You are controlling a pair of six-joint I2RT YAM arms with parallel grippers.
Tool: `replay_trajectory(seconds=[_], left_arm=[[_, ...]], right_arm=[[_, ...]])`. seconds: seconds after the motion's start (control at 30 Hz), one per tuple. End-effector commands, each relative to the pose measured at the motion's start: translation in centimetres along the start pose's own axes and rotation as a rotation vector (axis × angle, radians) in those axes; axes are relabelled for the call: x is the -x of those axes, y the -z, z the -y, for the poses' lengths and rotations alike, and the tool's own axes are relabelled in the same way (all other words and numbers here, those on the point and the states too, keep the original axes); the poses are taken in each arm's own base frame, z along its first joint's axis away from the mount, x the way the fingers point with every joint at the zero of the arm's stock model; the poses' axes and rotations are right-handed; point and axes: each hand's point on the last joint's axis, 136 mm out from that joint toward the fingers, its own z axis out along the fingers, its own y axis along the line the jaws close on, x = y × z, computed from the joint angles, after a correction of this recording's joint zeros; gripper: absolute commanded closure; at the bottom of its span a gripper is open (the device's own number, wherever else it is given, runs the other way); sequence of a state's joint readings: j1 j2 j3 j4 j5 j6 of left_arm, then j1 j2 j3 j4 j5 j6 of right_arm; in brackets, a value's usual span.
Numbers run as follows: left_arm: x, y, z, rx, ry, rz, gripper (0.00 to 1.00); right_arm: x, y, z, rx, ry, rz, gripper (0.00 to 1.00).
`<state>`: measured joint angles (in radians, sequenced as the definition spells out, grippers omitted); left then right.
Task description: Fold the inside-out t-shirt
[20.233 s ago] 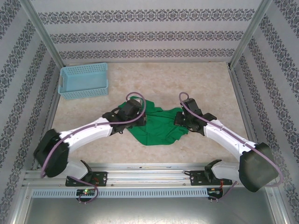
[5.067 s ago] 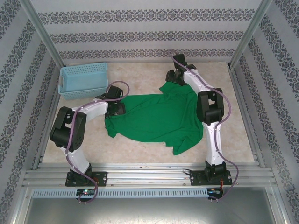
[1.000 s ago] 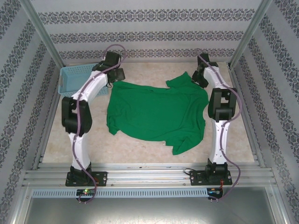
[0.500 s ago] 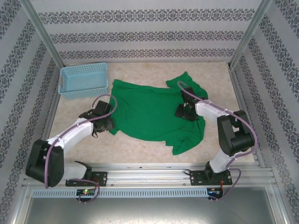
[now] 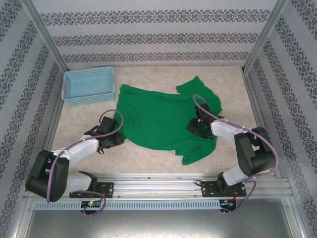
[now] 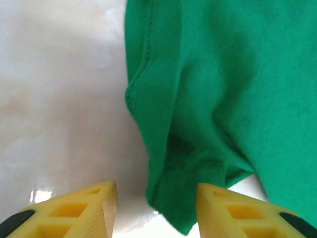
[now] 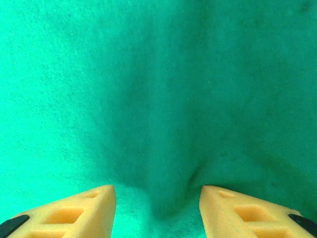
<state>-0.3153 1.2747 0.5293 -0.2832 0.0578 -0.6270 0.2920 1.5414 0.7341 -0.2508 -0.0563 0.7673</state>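
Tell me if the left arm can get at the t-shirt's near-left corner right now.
Probably yes: the left gripper sits open at the green t-shirt's corner, cloth between its fingers, nothing blocking.

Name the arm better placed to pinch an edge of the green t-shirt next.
Left. The left gripper has open jaws straddling the t-shirt at its hemmed edge, beside bare table, so closing would likely catch it. The right gripper is over unbroken cloth, with no edge between its jaws.
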Motion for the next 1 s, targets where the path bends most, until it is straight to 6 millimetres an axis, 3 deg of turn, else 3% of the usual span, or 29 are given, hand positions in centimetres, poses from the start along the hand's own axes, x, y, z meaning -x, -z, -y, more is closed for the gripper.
replay_trajectory(seconds=[0.0,0.37,0.6,0.73,0.87,0.97], left_arm=[[0.5,-0.7,1.1,-0.040,-0.010,0.023,0.60],[1.5,-0.1,-0.5,0.056,0.013,0.073,1.00],[3.2,3.1,-1.7,0.080,0.040,0.225,1.00],[4.4,5.5,-2.7,0.098,0.055,0.341,1.00],[4.5,5.3,-1.0,0.024,0.014,0.320,1.00],[4.3,4.3,0.1,-0.012,-0.007,0.277,1.00]], right_arm=[[-0.7,-1.3,1.1,-0.008,-0.080,-0.048,0.50],[4.0,-2.3,-0.6,0.001,-0.129,-0.040,0.52],[7.7,-2.9,-1.4,-0.006,-0.151,-0.008,0.54],[10.2,-3.1,-0.6,-0.046,-0.167,0.014,0.54],[12.4,-3.0,-0.5,-0.034,-0.154,0.025,0.54],[13.3,-0.6,-0.8,-0.051,-0.087,0.061,0.53]])
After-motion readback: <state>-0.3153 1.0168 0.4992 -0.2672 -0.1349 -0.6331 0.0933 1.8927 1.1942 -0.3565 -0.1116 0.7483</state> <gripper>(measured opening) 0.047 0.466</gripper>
